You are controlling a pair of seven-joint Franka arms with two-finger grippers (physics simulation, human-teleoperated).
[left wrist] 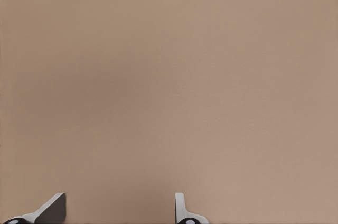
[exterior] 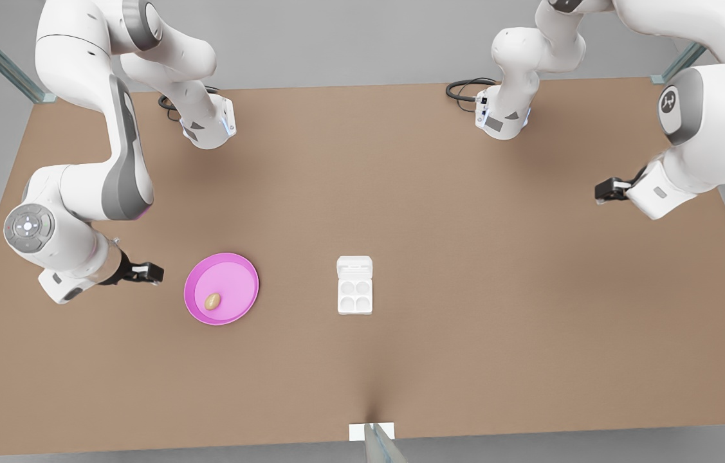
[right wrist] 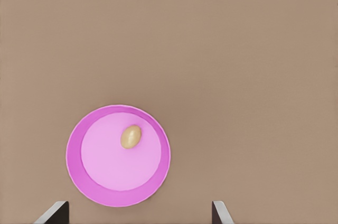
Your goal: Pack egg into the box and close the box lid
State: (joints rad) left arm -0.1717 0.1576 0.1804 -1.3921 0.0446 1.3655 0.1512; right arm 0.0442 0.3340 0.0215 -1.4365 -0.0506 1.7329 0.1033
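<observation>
The egg [exterior: 212,301] lies on its side on a pink plate [exterior: 243,270] at the lower left of the front view, and it is not yet in the box. At the far left of that view, just beside the plate, the right gripper [exterior: 155,274] hovers with nothing in it. It is the right one because its wrist view looks onto the same plate [right wrist: 153,179] and egg [right wrist: 131,137]. In that view its fingertips [right wrist: 54,212] stand wide apart, so it is released and ready.

Near the middle of the front view the box [exterior: 355,296] sits on the brown desk [exterior: 497,321], well apart from the plate, with four empty cups. The box lid [exterior: 354,266] lies folded back flat on the upper side. At the far right of the front view the left gripper [exterior: 600,191] waits well away from everything. Its fingertips [left wrist: 182,211] are spread over bare desk [left wrist: 169,76], holding nothing.

The main risk seems to be the pick. The egg is round and loose on a smooth plate, so an off-centre pinch could roll it away or squirt it out. A low approach might also catch the plate's raised rim and drag it. Later, the light box could slide when the lid is pushed, leaving it half closed.
</observation>
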